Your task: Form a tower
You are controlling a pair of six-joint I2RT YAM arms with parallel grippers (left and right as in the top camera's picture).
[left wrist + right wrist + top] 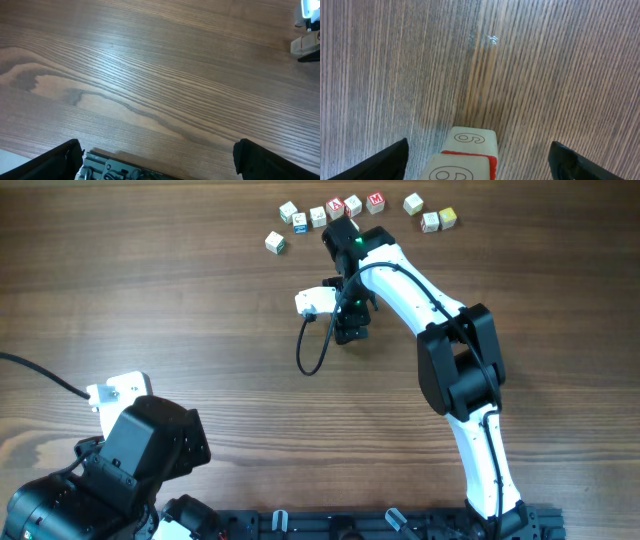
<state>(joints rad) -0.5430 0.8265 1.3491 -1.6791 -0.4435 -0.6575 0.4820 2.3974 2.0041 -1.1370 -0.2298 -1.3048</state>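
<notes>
Ten wooden letter cubes [299, 222] sit loose near the far edge of the tabletop [150, 300]. Two more cubes appear in the right wrist view. Two robot arms [455, 360].

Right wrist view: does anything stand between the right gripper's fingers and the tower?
Nothing visible does. The tower sits between the open fingers of the right gripper, with only bare table on either side.

My right arm [400, 270] has white links, black joints, a green light [357, 246] and a looping black cable [305, 355]. My left arm [140, 450] is bulky black, with a white camera block [118, 392].
</notes>
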